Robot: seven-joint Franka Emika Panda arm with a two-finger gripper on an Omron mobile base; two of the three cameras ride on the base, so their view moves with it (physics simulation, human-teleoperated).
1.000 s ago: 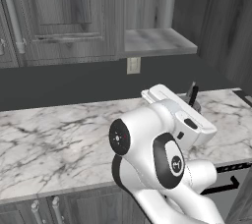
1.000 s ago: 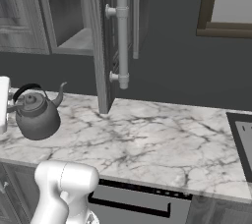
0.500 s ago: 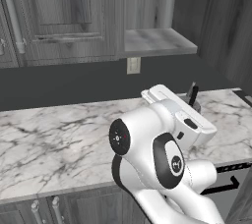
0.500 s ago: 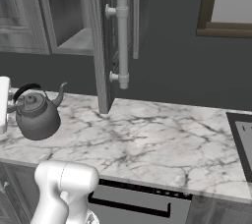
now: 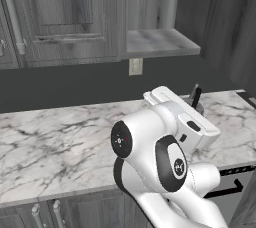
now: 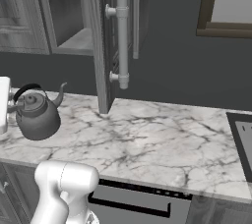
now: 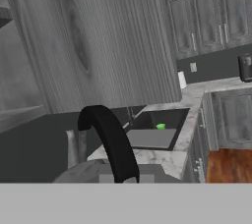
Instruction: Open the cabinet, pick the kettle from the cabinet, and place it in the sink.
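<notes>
Carrying step: the pincer [image 7: 118, 181] is clenched on the kettle [image 6: 37, 117] handle, over the marble surface [image 6: 162, 139]. Next, swing toward the sink [image 7: 160, 127] at two o'clock.

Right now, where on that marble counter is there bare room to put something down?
The widest bare stretch of the counter lies between the open cabinet door and the dark panel at its right end. It is crowded around the middle, where the gripper holds the kettle. In the hand view, the sink holds a small green thing.
</notes>
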